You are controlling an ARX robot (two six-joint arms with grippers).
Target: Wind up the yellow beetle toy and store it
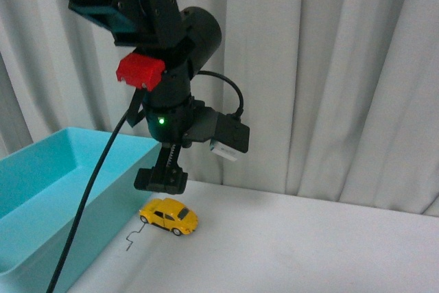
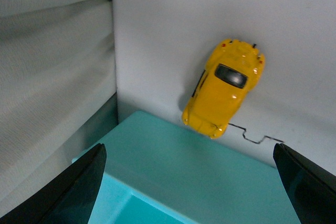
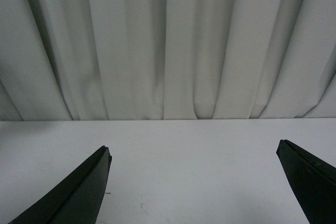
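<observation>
Lower left-centre, the toy [image 1: 169, 215] is bright yellow with dark windows. The bin [image 1: 41, 190] at lower left is turquoise. The table [image 1: 309, 245] is white and the curtain [image 1: 329, 66] pale grey. The black arm [image 1: 195, 29], upper left, has a red clip [image 1: 140, 71] and a green light [image 1: 161, 120].

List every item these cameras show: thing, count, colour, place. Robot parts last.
yellow beetle toy: one, bright yellow with dark windows, on its wheels on the table beside the bin's outer wall.
wire: one, thin, dark and bent, lying on the table at one end of the toy; cannot tell if it is attached.
bin: one, turquoise, at the left of the table.
table: one, white.
curtain: pale grey-white folds behind the table.
cable: one, black, hanging across the bin.
left arm: black with a red part and a green light, pointing down; left jaws open, hanging above the toy.
right jaws: black, open, over bare table facing the curtain.
</observation>
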